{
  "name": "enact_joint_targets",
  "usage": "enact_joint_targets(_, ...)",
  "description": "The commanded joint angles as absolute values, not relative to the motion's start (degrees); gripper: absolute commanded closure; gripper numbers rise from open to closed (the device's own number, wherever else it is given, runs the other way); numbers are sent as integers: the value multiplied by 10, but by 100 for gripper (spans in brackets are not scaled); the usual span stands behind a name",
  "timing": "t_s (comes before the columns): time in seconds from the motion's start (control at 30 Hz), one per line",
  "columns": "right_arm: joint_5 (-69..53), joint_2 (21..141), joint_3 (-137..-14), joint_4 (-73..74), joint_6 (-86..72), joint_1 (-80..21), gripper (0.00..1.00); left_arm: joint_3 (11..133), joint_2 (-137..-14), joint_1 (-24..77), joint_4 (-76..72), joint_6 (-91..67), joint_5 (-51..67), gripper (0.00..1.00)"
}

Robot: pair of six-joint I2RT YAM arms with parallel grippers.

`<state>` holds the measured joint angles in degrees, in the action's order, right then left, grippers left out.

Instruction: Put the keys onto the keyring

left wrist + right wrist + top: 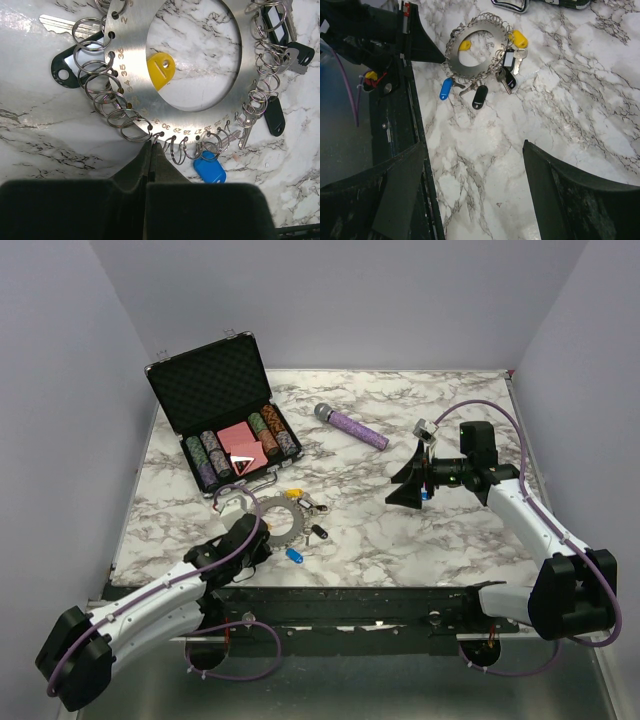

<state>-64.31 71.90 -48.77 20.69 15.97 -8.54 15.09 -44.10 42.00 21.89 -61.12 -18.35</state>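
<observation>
On the bench's [420,540] near left, the keyring [131,60] lies flat, keys [210,169] fanned around it, poker-chip case [215,375] and purple microphone [352,427] beyond. Left pincer [151,146], pressed together, touches its rim; right pincer [475,200] hovers spread, empty.

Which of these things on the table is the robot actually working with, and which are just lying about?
For the job: keyring, keys with coloured tags, left gripper shut at the ring's edge.
Just lying about: poker chip case, purple microphone.
</observation>
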Motion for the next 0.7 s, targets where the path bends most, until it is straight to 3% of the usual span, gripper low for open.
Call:
enact_joint_targets(0.0,-659,718,-497,217,166,-83,13,157,-423,417,225,-606,-174,100)
enact_joint_targets(0.33,-660,718,-497,219,168,-83,13,186,-380,417,272,-570,-158,100)
enact_joint_targets(0.67,-662,718,-497,219,169,-83,13,245,-429,417,289,-477,-97,100)
